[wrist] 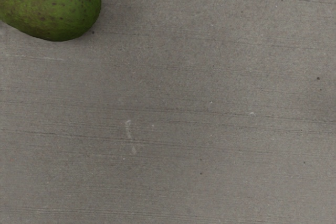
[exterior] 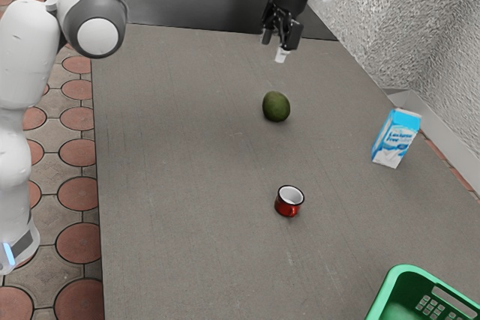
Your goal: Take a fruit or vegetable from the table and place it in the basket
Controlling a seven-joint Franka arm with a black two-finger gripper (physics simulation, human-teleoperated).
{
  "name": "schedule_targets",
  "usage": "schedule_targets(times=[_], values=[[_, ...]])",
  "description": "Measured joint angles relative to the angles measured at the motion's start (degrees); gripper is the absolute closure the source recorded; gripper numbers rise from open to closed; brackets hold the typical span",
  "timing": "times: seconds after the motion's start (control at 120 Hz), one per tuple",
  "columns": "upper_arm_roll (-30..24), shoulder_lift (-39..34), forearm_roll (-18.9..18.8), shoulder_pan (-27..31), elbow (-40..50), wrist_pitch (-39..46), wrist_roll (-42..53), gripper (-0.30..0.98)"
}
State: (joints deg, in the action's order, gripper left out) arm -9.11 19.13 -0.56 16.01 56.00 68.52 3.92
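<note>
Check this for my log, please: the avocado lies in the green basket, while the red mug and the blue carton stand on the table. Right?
Not quite: the avocado lies on the table, not in the green basket, as the exterior view shows. The red mug and the blue carton do stand there.

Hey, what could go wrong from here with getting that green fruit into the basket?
The gripper hangs above the table, and the fruit is off in the wrist view's corner, so coming straight down might miss it or bump it. It's rounded, so a nudge could set it rolling. The red mug stands on the basket side of the fruit, so a low carry might clip it.
</note>
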Motion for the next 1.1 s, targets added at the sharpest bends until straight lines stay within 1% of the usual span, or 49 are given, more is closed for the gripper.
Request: schedule_targets(times=[0.117,0.267,0.375,0.417,0.442,0.483,0.533,0.617,0.667,0.792,0.942,1.017,1.1], values=[[0.03,-0.11,-0.36,-0.08,0.01,3.30,-0.46,0.00],[0.09,-0.07,-0.10,0.15,-0.01,5.52,-0.83,0.00],[0.05,-4.02,-0.08,0.26,-1.21,6.51,-0.16,0.00],[-0.63,-5.23,0.11,0.36,-1.92,7.91,2.31,0.00],[-1.68,-5.85,0.85,0.36,-2.16,9.03,4.74,0.00],[-2.87,-6.35,2.58,0.03,-2.42,11.01,9.03,0.00],[-3.48,-6.67,5.58,-0.06,-2.73,13.29,13.81,0.00],[-4.08,-6.64,6.07,-0.25,-4.12,16.52,21.16,0.00],[-4.07,-5.34,5.17,-0.27,-4.11,17.64,25.17,0.00],[-3.99,4.12,0.84,0.24,-3.01,19.81,34.22,0.00],[-3.93,10.87,-3.13,0.35,-2.77,22.60,44.05,0.00],[-1.97,15.47,-5.05,0.68,-3.60,24.23,48.45,0.00],[-0.77,19.34,-6.22,1.65,-5.12,25.43,52.74,0.00]])
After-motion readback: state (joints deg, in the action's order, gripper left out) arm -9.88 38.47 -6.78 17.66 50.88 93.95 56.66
